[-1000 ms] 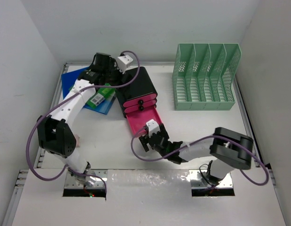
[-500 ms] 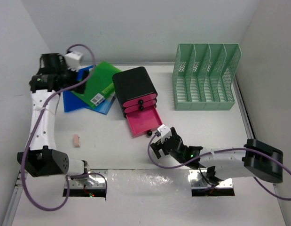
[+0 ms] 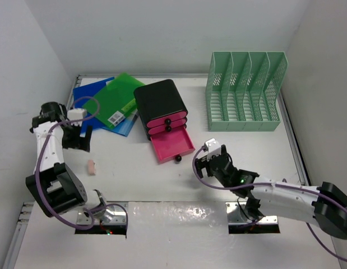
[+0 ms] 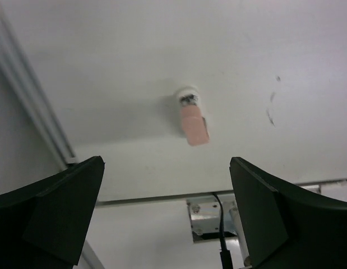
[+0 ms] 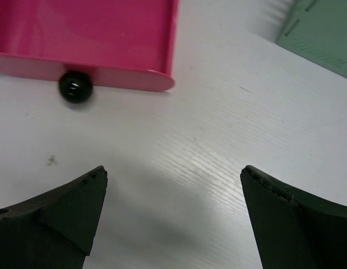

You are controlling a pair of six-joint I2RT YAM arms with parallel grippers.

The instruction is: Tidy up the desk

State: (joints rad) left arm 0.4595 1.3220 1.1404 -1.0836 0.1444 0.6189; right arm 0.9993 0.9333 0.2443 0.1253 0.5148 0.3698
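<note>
White on pink at the far left: aiming the left jaws, spread wide and empty, at a small pink piece [image 4: 194, 124], likely lining up a pick. Passing the blue folder [image 3: 86, 92] and green folder [image 3: 120, 95], lying overlapped and unfiled. Reaching the black drawer box [image 3: 162, 103], its bottom pink drawer [image 3: 172, 144] pulled out, presumably to take small items. Holding the right jaws wide and empty just short of the drawer front. Carrying it all on the surface [image 3: 246, 151], filling the view beneath both arms, long axis seemingly running left to right.
</note>
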